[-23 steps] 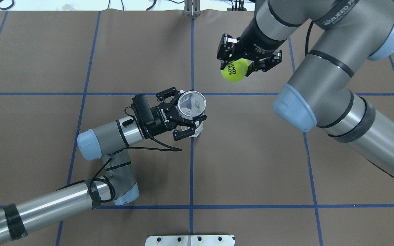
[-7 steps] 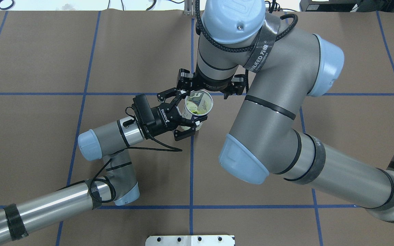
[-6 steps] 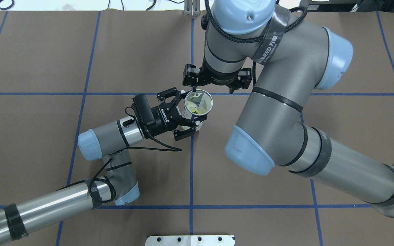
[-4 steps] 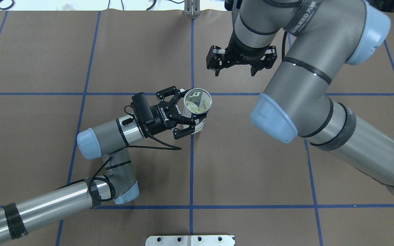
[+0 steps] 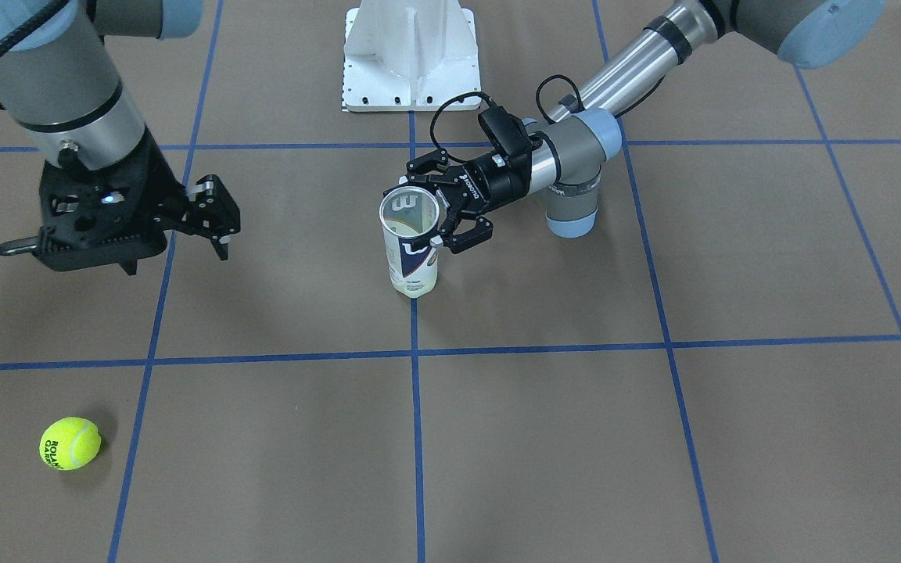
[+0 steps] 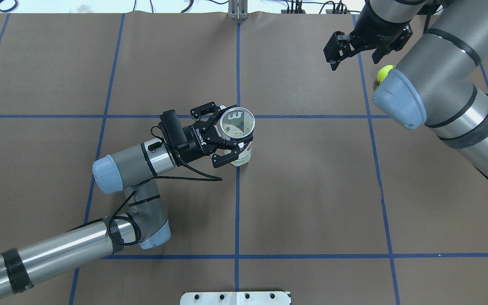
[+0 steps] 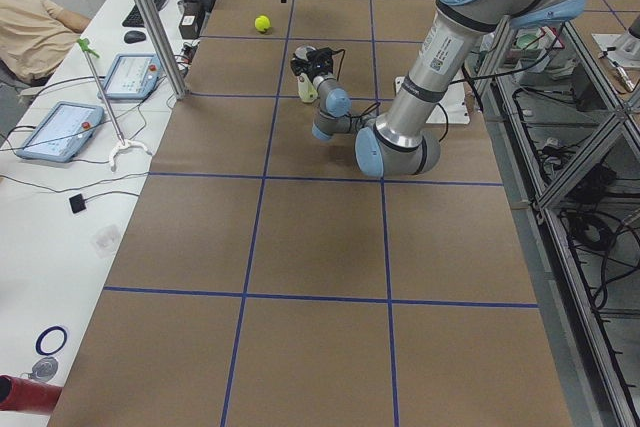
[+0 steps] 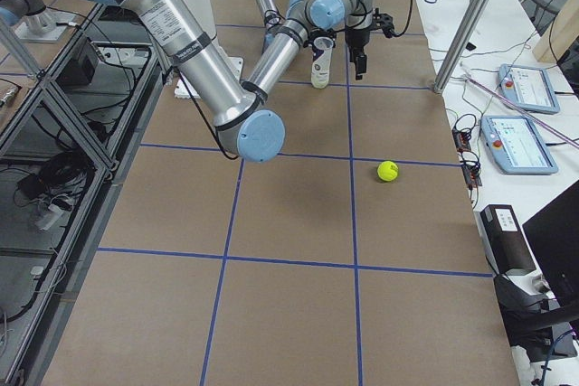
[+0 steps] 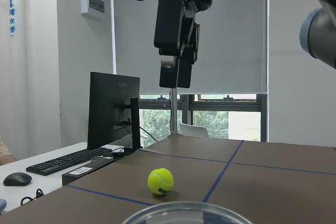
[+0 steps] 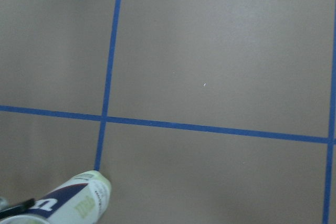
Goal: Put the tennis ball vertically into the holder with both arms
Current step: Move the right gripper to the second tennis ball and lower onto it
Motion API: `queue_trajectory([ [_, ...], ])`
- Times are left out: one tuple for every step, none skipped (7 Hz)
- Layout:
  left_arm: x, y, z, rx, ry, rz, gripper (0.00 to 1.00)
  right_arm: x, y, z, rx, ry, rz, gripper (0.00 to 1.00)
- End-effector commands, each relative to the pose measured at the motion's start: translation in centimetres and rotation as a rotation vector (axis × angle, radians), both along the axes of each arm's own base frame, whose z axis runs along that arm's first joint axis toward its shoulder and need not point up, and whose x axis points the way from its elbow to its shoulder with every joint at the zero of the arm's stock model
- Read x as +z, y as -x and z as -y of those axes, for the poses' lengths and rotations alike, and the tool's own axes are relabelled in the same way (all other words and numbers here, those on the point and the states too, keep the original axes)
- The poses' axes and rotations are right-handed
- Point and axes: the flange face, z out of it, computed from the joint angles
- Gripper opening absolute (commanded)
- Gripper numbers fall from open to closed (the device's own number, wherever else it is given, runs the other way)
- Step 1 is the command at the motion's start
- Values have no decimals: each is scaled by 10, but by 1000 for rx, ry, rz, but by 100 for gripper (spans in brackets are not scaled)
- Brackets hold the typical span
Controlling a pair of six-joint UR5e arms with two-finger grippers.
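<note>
Front-facing view: the left hand (image 5: pixel 441 213) clasps the upright holder (image 5: pixel 411 249) near its rim at the middle of the brown surface (image 5: pixel 576 407); the right hand (image 5: pixel 173 234) hangs empty, fingers spread, while a tennis ball (image 5: pixel 69 443) lies well apart. Overhead view: the holder (image 6: pixel 238 140) stands on a blue line. Left wrist view: the ball (image 9: pixel 160 181) rests beyond the rim.

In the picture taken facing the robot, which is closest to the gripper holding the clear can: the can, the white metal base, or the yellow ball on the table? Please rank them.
1. The holder, gripped by the left gripper.
2. The white base, behind at the table's edge.
3. The tennis ball, far off in the near corner.
</note>
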Motion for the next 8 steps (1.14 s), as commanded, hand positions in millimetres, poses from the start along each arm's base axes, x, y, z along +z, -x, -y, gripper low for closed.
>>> queue_trajectory([
  [0,1,0,-1,-1,-1,86,84,-33,56,-22,-35,12,100],
  [4,1,0,-1,2,4,86,128,-40,80,-23,-65,12,100],
  [3,1,-1,1,1,2,86,165,-49,93,-31,-78,-1,100],
  [3,1,-1,2,2,1,86,189,-45,105,-35,-75,-8,100],
  [4,1,-1,2,2,2,86,222,-38,121,-31,-98,3,99],
  [4,1,-1,2,2,2,86,251,-30,135,-28,-112,10,99],
  [4,1,-2,3,2,1,86,260,-27,141,-25,-112,12,99],
  [4,1,-2,3,2,2,86,266,-26,141,-27,-112,14,99],
])
